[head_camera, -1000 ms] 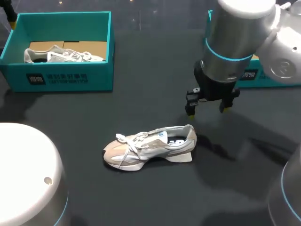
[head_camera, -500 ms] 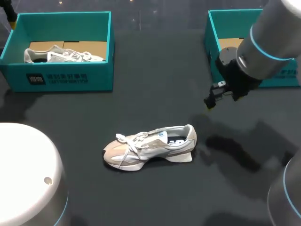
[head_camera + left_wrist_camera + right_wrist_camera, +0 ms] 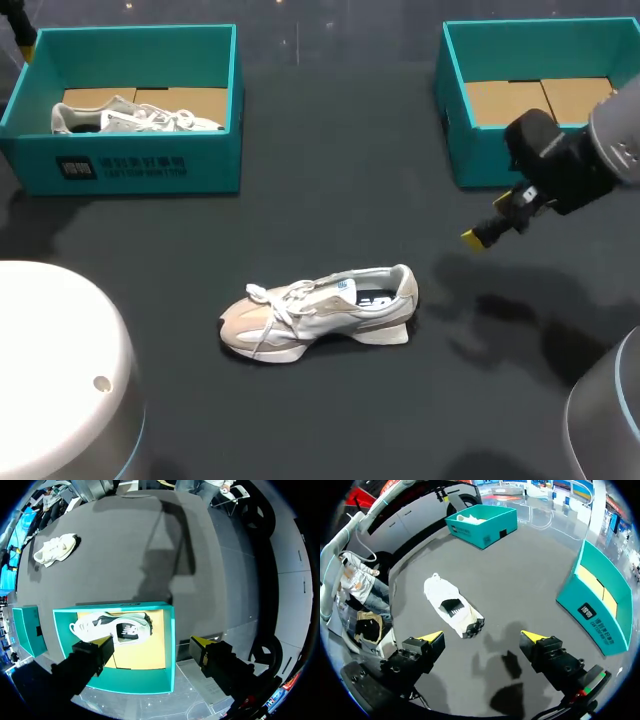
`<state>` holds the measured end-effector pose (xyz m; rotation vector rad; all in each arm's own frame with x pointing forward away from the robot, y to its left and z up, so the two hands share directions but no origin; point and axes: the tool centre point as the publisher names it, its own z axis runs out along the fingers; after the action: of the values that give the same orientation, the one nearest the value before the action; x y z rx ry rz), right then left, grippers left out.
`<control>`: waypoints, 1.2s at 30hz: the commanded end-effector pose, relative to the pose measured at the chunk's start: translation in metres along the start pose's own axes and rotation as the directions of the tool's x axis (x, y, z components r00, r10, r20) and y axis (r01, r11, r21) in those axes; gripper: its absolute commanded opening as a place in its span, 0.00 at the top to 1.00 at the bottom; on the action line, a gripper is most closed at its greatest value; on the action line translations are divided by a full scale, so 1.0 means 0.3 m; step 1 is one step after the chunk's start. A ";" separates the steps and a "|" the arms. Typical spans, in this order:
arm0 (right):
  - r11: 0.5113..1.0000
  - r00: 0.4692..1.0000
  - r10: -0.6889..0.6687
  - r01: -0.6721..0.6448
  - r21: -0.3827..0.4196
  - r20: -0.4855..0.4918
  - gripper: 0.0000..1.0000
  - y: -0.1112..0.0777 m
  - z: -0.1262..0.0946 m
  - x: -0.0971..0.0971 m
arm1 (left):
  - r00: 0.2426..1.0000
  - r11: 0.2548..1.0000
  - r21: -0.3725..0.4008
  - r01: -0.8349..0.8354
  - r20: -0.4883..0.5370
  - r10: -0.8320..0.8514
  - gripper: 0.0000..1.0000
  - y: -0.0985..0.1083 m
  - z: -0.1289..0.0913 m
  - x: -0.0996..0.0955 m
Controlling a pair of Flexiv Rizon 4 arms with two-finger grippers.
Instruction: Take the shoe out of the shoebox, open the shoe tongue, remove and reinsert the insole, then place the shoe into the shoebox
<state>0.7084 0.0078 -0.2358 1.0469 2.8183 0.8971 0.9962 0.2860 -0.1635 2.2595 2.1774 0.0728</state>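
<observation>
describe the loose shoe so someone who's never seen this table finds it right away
On the dark table, two teal boxes stand at the far side: the left shoebox and the right shoebox. In front of them, near the middle, lies a pale beige and white shoe. Unlike the second shoe, which sits inside the left shoebox, it rests on bare tabletop.

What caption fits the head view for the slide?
Shoe lies on the table; right tool hovers near the right shoebox.

Our head camera overlooks the table (image 3: 330,215) from behind, and both wrist cameras, aimed down from afar, share the shoe (image 3: 318,312).
</observation>
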 end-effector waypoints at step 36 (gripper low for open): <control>0.831 0.891 -0.403 0.262 -0.490 -0.207 0.00 -0.326 0.038 -0.209 | 1.000 1.000 -0.001 -0.001 -0.002 0.001 0.00 -0.002 0.000 0.001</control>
<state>0.6935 -0.0806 -0.2947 0.3700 2.6678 1.6212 0.9962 0.2860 -0.1635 2.2595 2.1773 0.0728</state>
